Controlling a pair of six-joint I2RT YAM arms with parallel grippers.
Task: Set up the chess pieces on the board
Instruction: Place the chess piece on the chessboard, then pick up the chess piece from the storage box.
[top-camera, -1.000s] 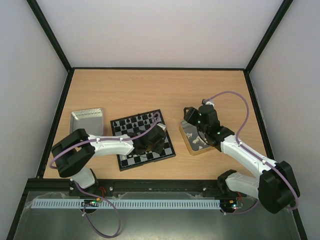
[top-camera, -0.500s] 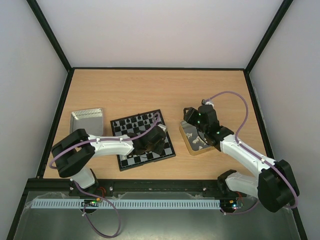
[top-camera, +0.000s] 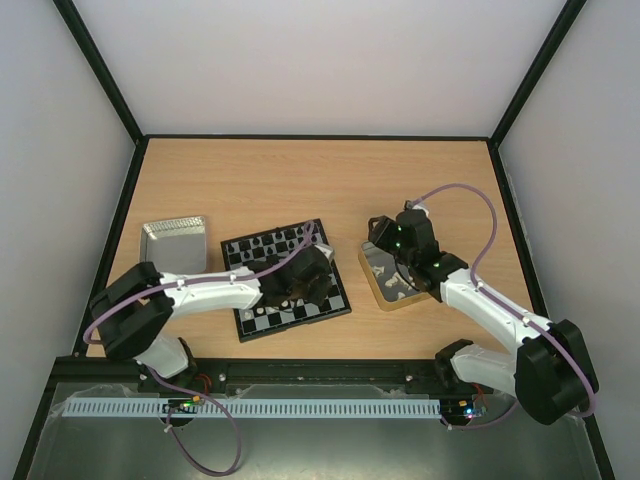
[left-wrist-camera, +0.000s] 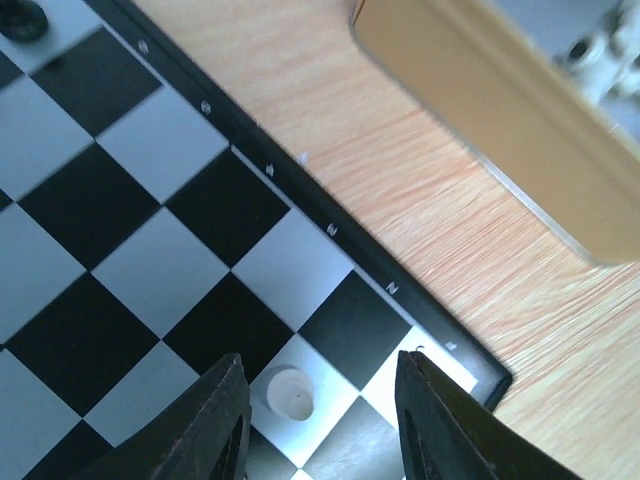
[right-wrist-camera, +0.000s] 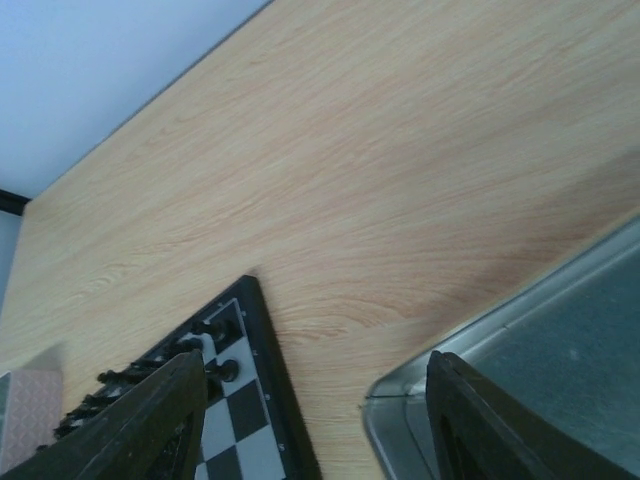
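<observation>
The board (top-camera: 262, 322) lies mid-table, with black chess pieces (top-camera: 270, 240) lined along its far edge. My left gripper (top-camera: 305, 282) hovers low over the board's right side. In the left wrist view its jaws (left-wrist-camera: 320, 358) stand open around a small white piece (left-wrist-camera: 290, 392), which stands upright on a silver square near the board's corner, touching neither finger. My right gripper (top-camera: 385, 235) hangs open and empty above the far corner of the gold-rimmed tray (top-camera: 381, 296), which holds white pieces (top-camera: 392, 282). The right wrist view shows the tray's rim (right-wrist-camera: 480, 340) and black pieces (right-wrist-camera: 215, 345) at the board's corner.
A silver metal tray (top-camera: 175, 240) sits left of the board. The gold tray's side (left-wrist-camera: 470, 110) is close to the board's right edge, with a strip of bare wood between them. Black frame posts border the table.
My left gripper has opened and let go of the white piece, which now stands on the board. The left arm shifted slightly. The right arm has not moved.
</observation>
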